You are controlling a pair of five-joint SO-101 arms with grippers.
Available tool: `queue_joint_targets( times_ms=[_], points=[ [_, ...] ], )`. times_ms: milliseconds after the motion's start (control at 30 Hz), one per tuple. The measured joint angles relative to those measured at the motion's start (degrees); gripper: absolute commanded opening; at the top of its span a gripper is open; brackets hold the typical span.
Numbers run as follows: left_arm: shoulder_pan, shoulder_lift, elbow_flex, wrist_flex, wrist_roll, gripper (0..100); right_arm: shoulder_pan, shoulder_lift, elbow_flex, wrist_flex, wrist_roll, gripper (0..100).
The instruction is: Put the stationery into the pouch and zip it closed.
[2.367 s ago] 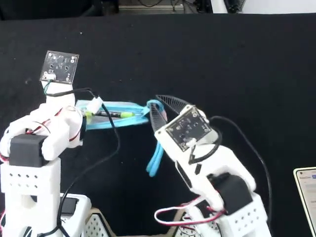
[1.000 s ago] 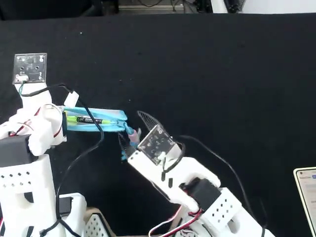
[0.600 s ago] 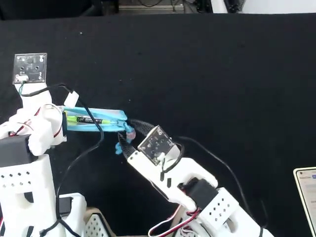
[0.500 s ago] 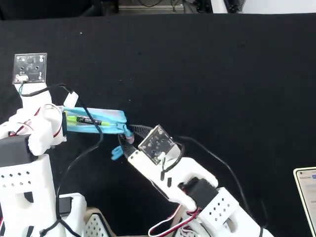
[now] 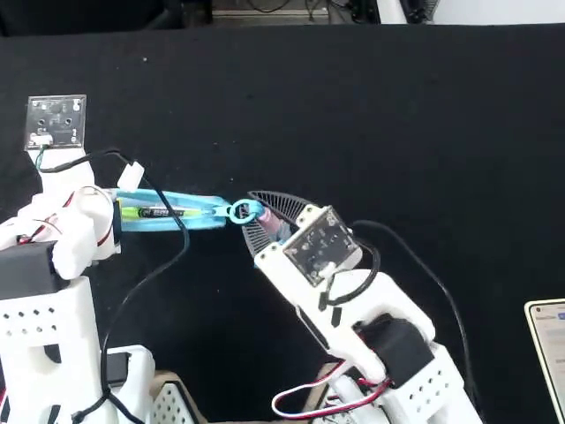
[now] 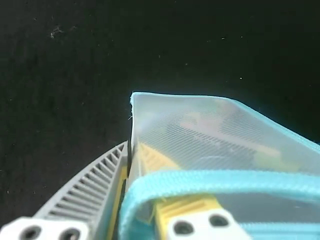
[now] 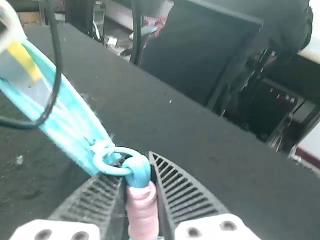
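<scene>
A light-blue mesh pouch hangs stretched level between the two arms, with a green-and-black pen showing through it. My left gripper is shut on the pouch's left end. In the left wrist view the mesh wall sits right at that gripper. My right gripper is shut on the pink zipper pull, just right of the blue ring. In the right wrist view the pull stands between the ribbed fingers, tied to the ring.
The table is covered in black cloth, bare beyond the arms. A black cable from the left arm drapes across the pouch. A phone lies at the right edge.
The right gripper closed on the zipper pull and drew it right and slightly away. The pouch went from sagging to taut, and the loose blue strap below it is gone. The left arm moved left.
</scene>
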Motion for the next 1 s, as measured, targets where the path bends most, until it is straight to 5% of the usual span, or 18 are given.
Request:
queue_joint_targets(
  times_ms=[300, 1000],
  points=[
    [0.00, 0.09, -3.78, 0.00, 1.58, 15, -0.62, 8.97, -7.03, -1.05, 0.53, 1.1],
    [-0.18, -9.67, -18.55, 4.92, 3.34, 15, -0.53, 25.32, -20.75, -1.41, 0.44, 1.1]
  ],
)
